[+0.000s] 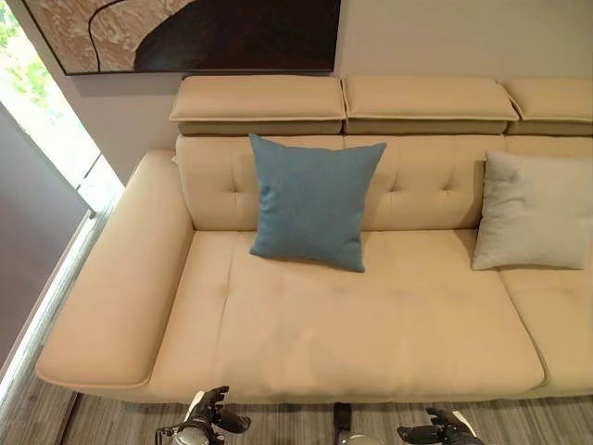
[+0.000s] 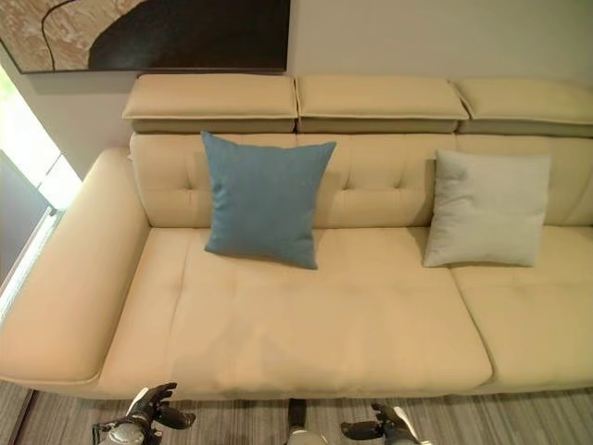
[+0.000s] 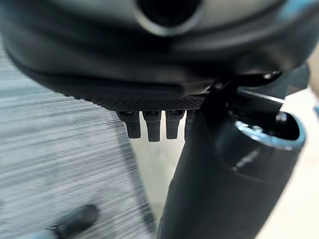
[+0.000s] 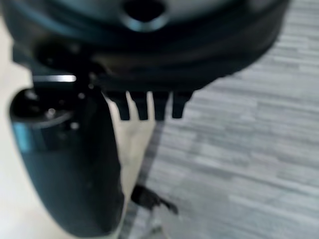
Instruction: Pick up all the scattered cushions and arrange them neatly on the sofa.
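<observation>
The eye views show the cream sofa [image 1: 371,324] with a blue cushion [image 1: 313,202] and a beige cushion [image 2: 488,209] propped upright against its backrest. The wrist views show grey plank floor [image 4: 249,164]. Left hand [image 1: 208,419] and right hand [image 1: 443,430] hang low, fingers relaxed, empty.

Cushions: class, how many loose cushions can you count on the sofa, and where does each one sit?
2. The blue cushion leans against the sofa backrest, left of centre. The light grey cushion leans against the backrest further right. Others may lie outside the views.
</observation>
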`<state>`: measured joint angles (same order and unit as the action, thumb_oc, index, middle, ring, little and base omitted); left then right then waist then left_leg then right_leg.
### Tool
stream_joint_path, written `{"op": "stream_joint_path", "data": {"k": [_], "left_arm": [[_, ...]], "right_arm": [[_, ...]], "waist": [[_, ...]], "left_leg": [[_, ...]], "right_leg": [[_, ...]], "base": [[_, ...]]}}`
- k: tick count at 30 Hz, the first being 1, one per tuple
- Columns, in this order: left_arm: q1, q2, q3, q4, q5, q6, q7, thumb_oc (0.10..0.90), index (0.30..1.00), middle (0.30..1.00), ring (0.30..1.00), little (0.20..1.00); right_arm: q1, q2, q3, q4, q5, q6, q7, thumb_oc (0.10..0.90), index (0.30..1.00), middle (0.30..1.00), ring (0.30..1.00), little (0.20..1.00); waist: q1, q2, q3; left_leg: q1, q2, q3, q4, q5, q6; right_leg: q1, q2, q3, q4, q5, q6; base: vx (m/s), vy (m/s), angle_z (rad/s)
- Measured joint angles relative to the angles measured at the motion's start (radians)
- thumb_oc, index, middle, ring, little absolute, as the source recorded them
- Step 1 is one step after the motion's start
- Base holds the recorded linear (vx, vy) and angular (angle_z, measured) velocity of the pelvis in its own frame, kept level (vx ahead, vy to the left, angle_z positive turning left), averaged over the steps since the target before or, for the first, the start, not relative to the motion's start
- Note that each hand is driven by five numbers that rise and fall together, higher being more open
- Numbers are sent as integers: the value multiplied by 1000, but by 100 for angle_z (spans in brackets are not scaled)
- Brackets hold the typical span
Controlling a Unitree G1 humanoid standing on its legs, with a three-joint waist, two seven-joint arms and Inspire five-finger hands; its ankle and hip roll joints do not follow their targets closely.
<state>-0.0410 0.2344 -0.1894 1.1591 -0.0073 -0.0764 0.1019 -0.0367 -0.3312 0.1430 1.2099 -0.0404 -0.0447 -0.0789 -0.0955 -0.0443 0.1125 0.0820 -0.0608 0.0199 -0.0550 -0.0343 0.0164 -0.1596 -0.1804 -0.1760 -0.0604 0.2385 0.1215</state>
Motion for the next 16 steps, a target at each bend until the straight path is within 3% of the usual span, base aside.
{"op": "stream_joint_path", "data": {"k": [2,3,4,6,7,8,10,11,12,16], "left_arm": [[0,6,-7,2,0,2,1,800,900,900,900,900],[-4,9,-6,2,1,2,2,800,900,900,900,900],[-11,8,-2,10,11,3,6,800,900,900,900,900],[-25,10,-1,13,13,4,16,800,900,900,900,900],[-27,18,4,20,13,3,17,800,900,900,900,900],[-28,30,6,20,14,8,21,800,900,900,900,900],[-8,46,9,23,16,9,21,800,900,900,900,900],[9,53,45,52,15,12,25,800,900,900,900,900],[20,59,53,58,14,16,27,800,900,900,900,900],[76,33,45,59,10,18,26,800,900,900,900,900]], "right_arm": [[-5,3,7,2,-5,7,1,800,900,900,900,900],[-16,3,13,9,-7,8,-1,800,900,900,900,900],[-38,3,20,12,-15,8,-1,800,900,900,900,900],[-41,11,24,31,-16,13,6,800,900,900,900,900],[-43,16,23,41,-17,13,3,800,900,900,900,900],[-34,17,21,40,-18,14,2,800,900,900,900,900],[-39,19,18,38,-18,13,3,800,900,900,900,900],[-34,38,9,40,-17,13,3,800,900,900,900,900],[-32,50,10,40,-16,12,3,800,900,900,900,900],[-14,62,10,39,-15,10,5,800,900,900,900,900]], "waist": [[0,-1,14],[1,2,19],[10,32,36],[37,77,46],[46,75,48],[61,65,46],[67,59,45],[74,31,25],[77,12,13],[79,24,-30]], "left_leg": [[-22,-20,2,9,8,13],[-63,-35,25,27,24,44],[-83,-9,30,32,33,58],[-92,40,27,23,59,64],[-95,42,23,32,60,65],[-96,44,23,29,62,62],[-90,44,23,10,72,48],[-74,36,30,-25,83,31],[-74,28,30,-34,87,19],[-85,77,24,-35,114,-20]], "right_leg": [[-32,-21,39,35,15,24],[-64,-32,107,15,99,83],[-71,-16,125,65,42,119],[-81,24,112,329,-173,57],[-74,27,115,404,-227,69],[-53,25,112,485,-299,50],[20,21,94,405,-334,51],[117,22,85,226,-333,51],[145,24,90,160,-336,32],[192,82,88,39,-273,-21]], "base": [[-475,103,-5],[-424,85,-9],[-183,38,-7],[-114,-2,-6],[-59,-89,-10],[19,-116,-1],[30,-133,-11],[20,-77,-19],[2,-109,-14],[2,-70,-1]]}}
